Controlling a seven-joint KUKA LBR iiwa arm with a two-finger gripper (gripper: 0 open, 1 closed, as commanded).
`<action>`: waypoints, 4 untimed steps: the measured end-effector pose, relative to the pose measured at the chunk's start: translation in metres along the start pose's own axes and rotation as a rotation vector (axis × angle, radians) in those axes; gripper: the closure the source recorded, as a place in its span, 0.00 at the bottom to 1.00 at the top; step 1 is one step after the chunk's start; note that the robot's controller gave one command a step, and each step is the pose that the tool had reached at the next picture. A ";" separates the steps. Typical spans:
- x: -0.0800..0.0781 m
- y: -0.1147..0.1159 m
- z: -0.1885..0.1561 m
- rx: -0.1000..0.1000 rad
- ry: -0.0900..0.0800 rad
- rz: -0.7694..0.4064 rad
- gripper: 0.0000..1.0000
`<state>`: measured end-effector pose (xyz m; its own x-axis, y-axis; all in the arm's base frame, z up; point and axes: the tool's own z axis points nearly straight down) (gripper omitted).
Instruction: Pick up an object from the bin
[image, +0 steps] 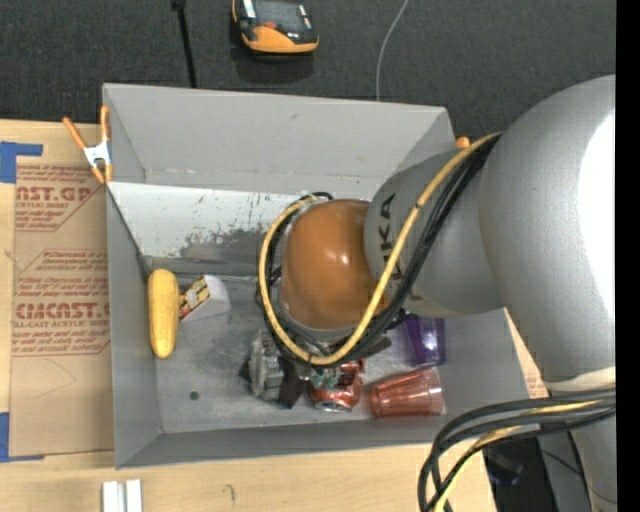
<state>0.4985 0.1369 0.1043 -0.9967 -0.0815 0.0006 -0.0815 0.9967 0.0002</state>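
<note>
My gripper (270, 373) is low over the front middle of the bin, below the orange wrist cover, close to the floor. Just to its right lies a small red and silver can-like thing (337, 389), touching or nearly touching the gripper; part of it is hidden by the wrist. A red see-through plastic cup (406, 393) lies on its side further right. Behind the cup a purple see-through thing (424, 340) is half covered by the arm.
A yellow corn cob (163, 312) lies upright along the left wall, with a small white and red packet (196, 297) beside it. The bin floor between the packet and the gripper is bare grey metal. The arm covers the bin's right half.
</note>
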 end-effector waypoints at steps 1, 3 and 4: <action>0.000 0.000 0.000 -0.001 0.000 0.000 1.00; 0.012 0.014 -0.048 -0.001 0.000 0.007 0.00; 0.012 0.014 -0.048 -0.001 0.000 0.008 0.00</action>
<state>0.4853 0.1499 0.1526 -0.9973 -0.0736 0.0004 -0.0736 0.9973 0.0013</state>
